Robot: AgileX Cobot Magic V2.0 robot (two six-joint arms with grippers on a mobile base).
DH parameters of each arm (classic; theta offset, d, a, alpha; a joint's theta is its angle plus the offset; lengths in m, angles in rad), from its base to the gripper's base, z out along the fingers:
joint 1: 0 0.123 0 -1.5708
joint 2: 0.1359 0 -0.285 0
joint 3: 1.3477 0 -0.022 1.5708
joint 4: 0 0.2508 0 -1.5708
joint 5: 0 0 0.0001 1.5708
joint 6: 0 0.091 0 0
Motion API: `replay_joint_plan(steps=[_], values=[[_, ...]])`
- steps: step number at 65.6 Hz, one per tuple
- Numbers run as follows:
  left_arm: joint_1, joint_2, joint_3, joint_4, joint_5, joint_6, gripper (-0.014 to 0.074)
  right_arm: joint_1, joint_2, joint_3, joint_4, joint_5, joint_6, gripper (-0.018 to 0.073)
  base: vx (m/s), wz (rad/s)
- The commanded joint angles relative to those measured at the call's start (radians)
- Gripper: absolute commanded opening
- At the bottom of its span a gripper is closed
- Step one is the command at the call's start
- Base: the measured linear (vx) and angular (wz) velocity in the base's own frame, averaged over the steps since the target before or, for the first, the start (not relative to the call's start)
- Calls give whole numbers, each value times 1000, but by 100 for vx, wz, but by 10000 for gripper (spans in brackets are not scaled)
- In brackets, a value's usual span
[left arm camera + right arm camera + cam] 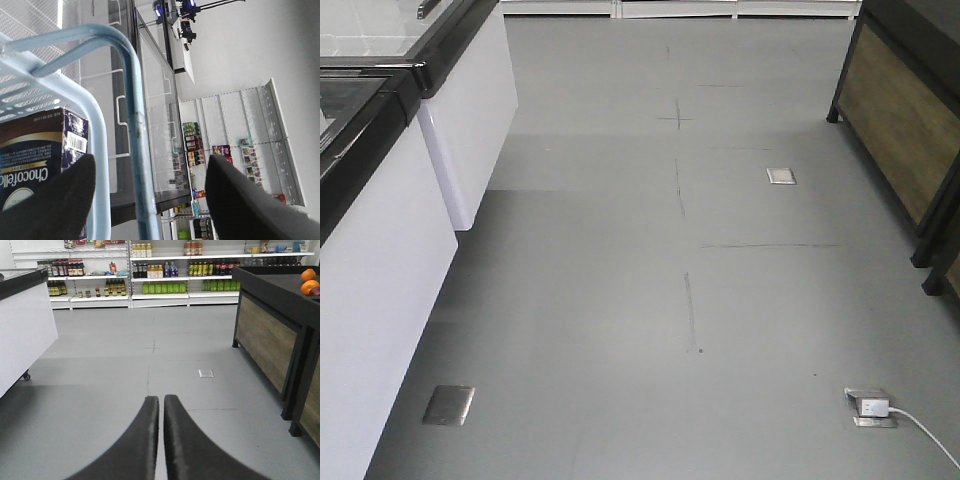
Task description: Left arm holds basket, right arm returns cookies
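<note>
Front view: grey floor runs open between white cabinets and a wooden stand; no arm shows.

Left wrist: the left claw is released, fingers spread astride the basket handle. The cookies sit inside, beside one finger.

Right wrist: the right claw is clenched and empty, over open floor.

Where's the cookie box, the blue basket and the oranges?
cookie box (30, 145): left wrist view, on its dark front face.
blue basket (134, 115): left wrist view, on the hoop handle.
oranges (309, 286): right wrist view, on the nearer orange's skin.
</note>
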Motion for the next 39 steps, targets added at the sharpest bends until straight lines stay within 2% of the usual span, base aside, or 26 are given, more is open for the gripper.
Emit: replay_joint_plan(steps=[1, 21, 39], values=[[-6, -10, -29, -5, -110, -4, 447, 1, -13, 17, -5, -71, -5, -6, 0, 0], [-8, 38, -29, -5, -160, -6, 447, 1, -13, 17, -5, -71, -5, -6, 0, 0], [-56, 71, -29, -5, -209, -6, 441, 1, -13, 17, -5, -71, -5, -6, 0, 0]])
